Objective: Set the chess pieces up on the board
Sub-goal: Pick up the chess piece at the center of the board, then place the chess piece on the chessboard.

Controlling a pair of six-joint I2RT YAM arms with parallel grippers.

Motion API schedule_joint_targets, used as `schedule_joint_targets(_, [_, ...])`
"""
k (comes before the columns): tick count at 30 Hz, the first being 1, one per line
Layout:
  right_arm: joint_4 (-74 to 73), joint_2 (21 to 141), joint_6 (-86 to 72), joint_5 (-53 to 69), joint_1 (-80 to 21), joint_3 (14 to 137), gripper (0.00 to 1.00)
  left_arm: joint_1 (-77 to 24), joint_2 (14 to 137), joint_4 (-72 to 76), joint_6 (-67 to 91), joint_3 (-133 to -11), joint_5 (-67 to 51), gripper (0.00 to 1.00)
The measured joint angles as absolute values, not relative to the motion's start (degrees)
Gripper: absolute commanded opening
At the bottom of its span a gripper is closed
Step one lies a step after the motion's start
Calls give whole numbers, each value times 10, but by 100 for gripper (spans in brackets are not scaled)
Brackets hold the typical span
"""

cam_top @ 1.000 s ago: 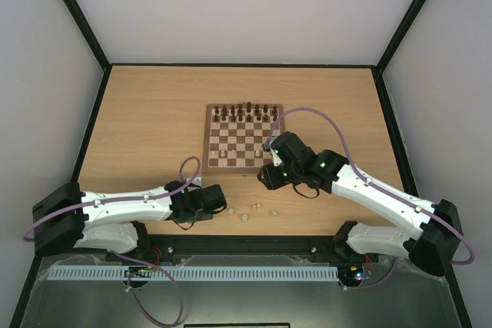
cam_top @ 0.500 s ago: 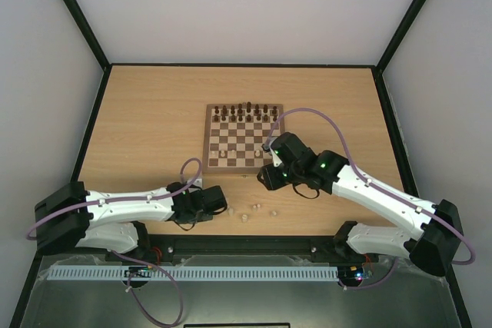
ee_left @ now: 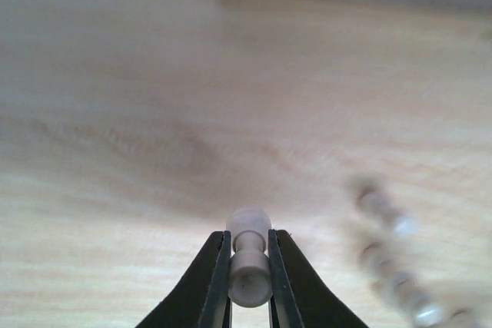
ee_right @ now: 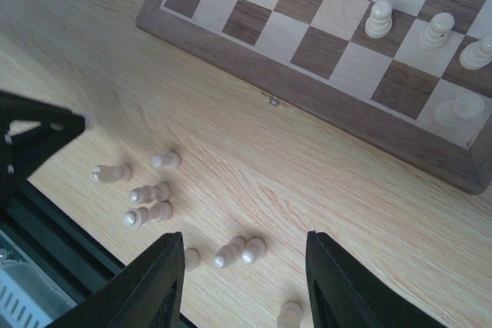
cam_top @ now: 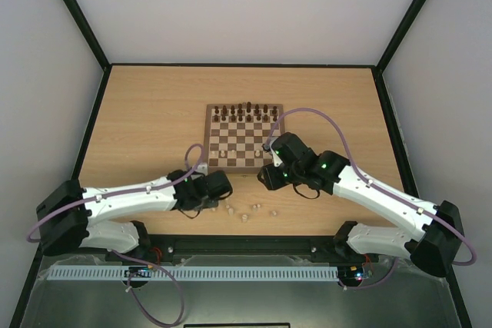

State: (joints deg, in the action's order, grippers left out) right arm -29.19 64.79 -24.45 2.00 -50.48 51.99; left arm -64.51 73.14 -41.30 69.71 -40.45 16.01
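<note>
Some chess pieces lie on the table before the board; others stand on it.

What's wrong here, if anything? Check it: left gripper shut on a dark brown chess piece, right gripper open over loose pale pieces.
The colour. The left wrist view shows the left gripper shut on a pale cream chess piece, not dark brown. The right gripper is open over loose pale pieces.

Blurred, cropped and hidden detail.
Left wrist view: the loose cream wooden chess pieces at right smear into an unreadable blur. Right wrist view: the brown-and-cream checkered wooden board runs off the top and right edges. Top view: the small cream piece pinched by the left gripper lies hidden beneath that arm.
</note>
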Motion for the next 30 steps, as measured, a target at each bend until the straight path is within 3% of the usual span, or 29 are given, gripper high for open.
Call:
schedule_joint_targets(13, [-292,647,-245,3,-507,520,44,-499,855,-394,516,-555,179,5])
schedule_joint_targets(30, [-292,647,-245,-5,-507,518,44,-466,945,-362,429,-624,173,8])
